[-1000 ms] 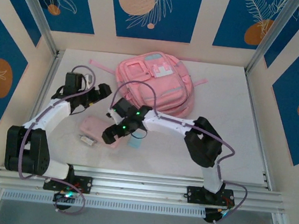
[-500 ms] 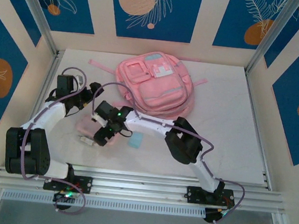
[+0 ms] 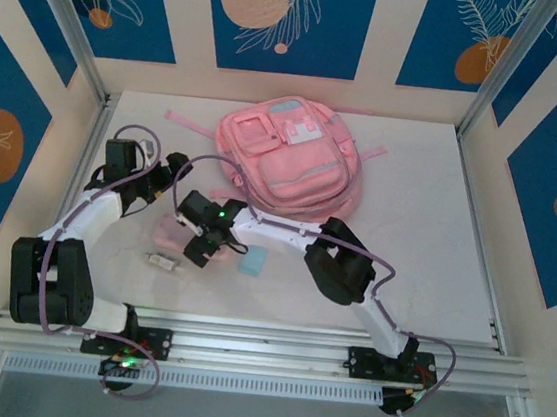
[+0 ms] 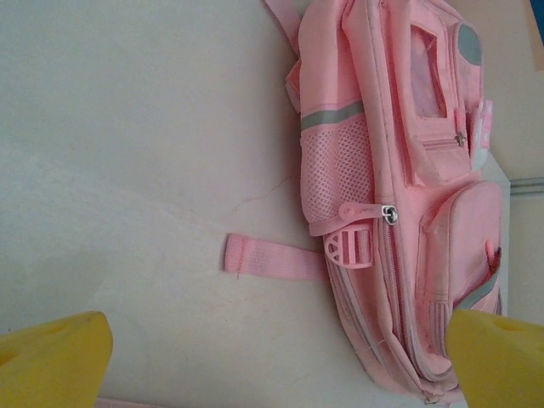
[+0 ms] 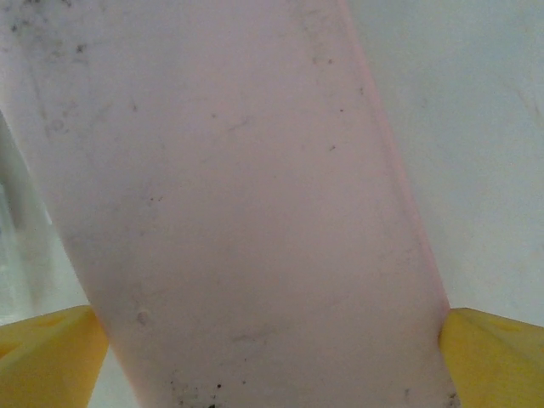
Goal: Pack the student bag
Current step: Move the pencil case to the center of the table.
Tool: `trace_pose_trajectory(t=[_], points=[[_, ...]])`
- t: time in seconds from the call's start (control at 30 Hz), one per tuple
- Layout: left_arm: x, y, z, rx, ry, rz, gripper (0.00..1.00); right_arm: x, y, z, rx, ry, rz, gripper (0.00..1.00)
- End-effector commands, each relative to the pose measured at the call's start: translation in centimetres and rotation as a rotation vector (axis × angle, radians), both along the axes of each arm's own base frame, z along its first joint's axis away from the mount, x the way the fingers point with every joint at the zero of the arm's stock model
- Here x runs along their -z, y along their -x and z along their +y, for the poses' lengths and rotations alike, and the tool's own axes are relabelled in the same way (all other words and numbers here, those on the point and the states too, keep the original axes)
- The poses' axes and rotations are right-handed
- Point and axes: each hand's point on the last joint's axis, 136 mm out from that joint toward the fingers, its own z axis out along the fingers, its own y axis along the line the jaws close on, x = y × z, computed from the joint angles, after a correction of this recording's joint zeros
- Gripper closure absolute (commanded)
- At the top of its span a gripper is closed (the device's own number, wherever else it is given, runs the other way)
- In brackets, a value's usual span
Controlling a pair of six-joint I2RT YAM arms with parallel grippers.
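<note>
Between right jaws — pink case (image 5: pixel 246 204), scuffed

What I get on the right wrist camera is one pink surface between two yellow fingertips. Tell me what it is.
Observer: A flat pink pencil case. The right gripper is down over it with its jaws open, nearer the arms than the backpack.
Operator: Report what lies beside it.
Observer: A small pale blue thing lies on the table to the case's right, apart from it.
Operator: Give me the left gripper.
Observer: The left gripper is open and empty. It faces the backpack's side, where a loose strap lies flat.
</note>
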Motion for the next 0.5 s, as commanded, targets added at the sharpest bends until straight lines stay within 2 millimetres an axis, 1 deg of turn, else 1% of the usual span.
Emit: trace_pose_trajectory(t=[0.0,0.17,0.23,0.3,0.37,0.47], points=[[-0.6,0.1,0.0,0.0,0.028,-0.025,0.0,1.7,1.1,-4.2,0.07,0.1,0.08,0.0],[0.0,0.5,-0.8,0.022,0.04,-0.006,0.0,2.3,2.6,-7.3,0.134,0.131,0.143,0.02],[0.4,0.8,-1.2,0.031,0.033,0.005,0.0,1.8,3.3,-8.0,0.154,0.14,0.161,0.02],[0.9,1.0,-1.4,0.036,0.024,0.021,0.0,0.9,4.0,-8.1,0.16,0.124,0.172,0.02],[1.5,1.3,-1.7,0.039,0.022,0.038,0.0,-0.5,4.5,-7.6,0.158,0.085,0.178,0.0],[2.2,1.6,-2.1,0.045,0.02,0.058,0.0,-2.0,4.5,-7.0,0.152,0.048,0.182,0.01]])
